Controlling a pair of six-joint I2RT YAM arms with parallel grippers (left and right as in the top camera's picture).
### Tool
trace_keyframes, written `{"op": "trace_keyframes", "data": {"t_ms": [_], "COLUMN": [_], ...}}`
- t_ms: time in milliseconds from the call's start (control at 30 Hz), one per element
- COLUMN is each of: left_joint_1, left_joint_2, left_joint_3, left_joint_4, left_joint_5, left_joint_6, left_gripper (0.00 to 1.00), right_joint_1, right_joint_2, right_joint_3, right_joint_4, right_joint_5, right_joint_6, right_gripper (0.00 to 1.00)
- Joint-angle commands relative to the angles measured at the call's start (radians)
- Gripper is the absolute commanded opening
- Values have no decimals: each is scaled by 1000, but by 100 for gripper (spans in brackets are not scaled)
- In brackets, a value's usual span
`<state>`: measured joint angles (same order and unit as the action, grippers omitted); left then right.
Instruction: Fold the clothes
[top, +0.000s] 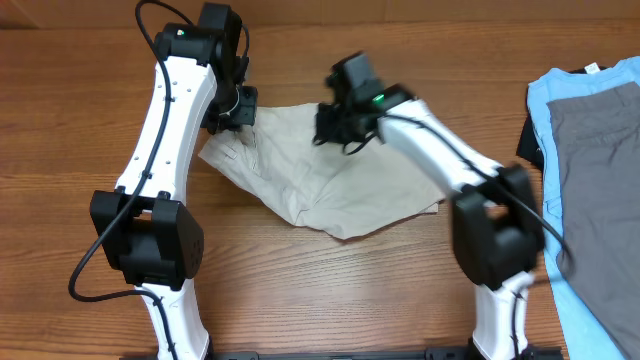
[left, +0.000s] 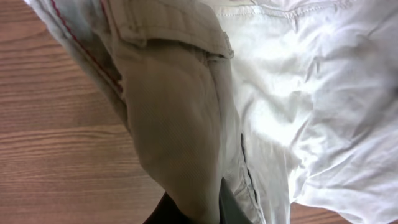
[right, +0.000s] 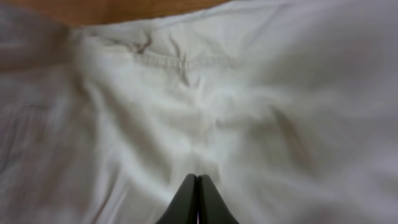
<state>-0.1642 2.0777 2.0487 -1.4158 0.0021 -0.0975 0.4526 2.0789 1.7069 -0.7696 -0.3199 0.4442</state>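
The clothes are beige shorts (top: 330, 180) lying crumpled in the middle of the wooden table. My left gripper (top: 238, 110) is at their left edge, shut on a fold of the cloth. In the left wrist view that fold (left: 180, 124) runs up from between the dark fingers (left: 233, 208), with a stitched pocket flap above. My right gripper (top: 335, 125) is over the shorts' far edge. In the right wrist view its fingertips (right: 198, 178) are pressed together, with nothing seen between them. Wrinkled, blurred shorts (right: 249, 112) fill that view, a seam running near the top.
A light blue T-shirt (top: 545, 100) lies at the right edge of the table with a grey garment (top: 600, 170) on top of it. A small dark item (top: 528, 140) sits at its left side. Bare wood (top: 80, 130) surrounds the shorts.
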Motion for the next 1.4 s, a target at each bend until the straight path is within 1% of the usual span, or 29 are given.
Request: {"op": "trace_keyframes", "data": {"t_ms": [0, 67, 167, 233, 467, 567, 667, 733, 900, 1167, 1267, 1367], "left_joint_1": [-9, -10, -10, -10, -13, -17, -27, -35, -74, -161, -170, -177], "left_joint_2": [-31, -31, -31, -31, -31, -31, -31, -29, -29, -29, -29, -29], "left_joint_3": [24, 24, 36, 57, 182, 233, 241, 236, 233, 231, 231, 231], "left_joint_4": [18, 39, 63, 54, 11, -17, -21, -23, -18, -4, 10, 14], "left_joint_5": [-13, -20, -81, -90, -90, -86, -86, -87, -86, -42, -32, -7], "left_joint_6": [4, 5, 8, 21, 74, 74, 75, 75, 67, -14, -48, -50], "left_gripper": [4, 4, 4, 4, 4, 4, 4, 4, 4, 4, 4, 4], "right_joint_1": [-11, -2, 23, 48, 131, 164, 196, 211, 236, 237, 237, 235], "right_joint_2": [-97, -88, -71, -58, -52, -51, -51, -50, -48, -45, -45, -46], "right_joint_3": [35, 21, -34, -93, -273, -332, -372, -375, -375, -375, -375, -375], "right_joint_4": [-108, -190, -208, -163, 89, 188, 287, 311, 327, 316, 306, 277], "right_joint_5": [5, 5, 5, 5, -21, -21, -35, -40, -37, -37, -35, -15], "right_joint_6": [5, 27, 58, 106, 237, 267, 268, 268, 272, 271, 271, 271], "right_gripper": [4, 4, 4, 4, 4, 4, 4, 4, 4, 4, 4, 4]}}
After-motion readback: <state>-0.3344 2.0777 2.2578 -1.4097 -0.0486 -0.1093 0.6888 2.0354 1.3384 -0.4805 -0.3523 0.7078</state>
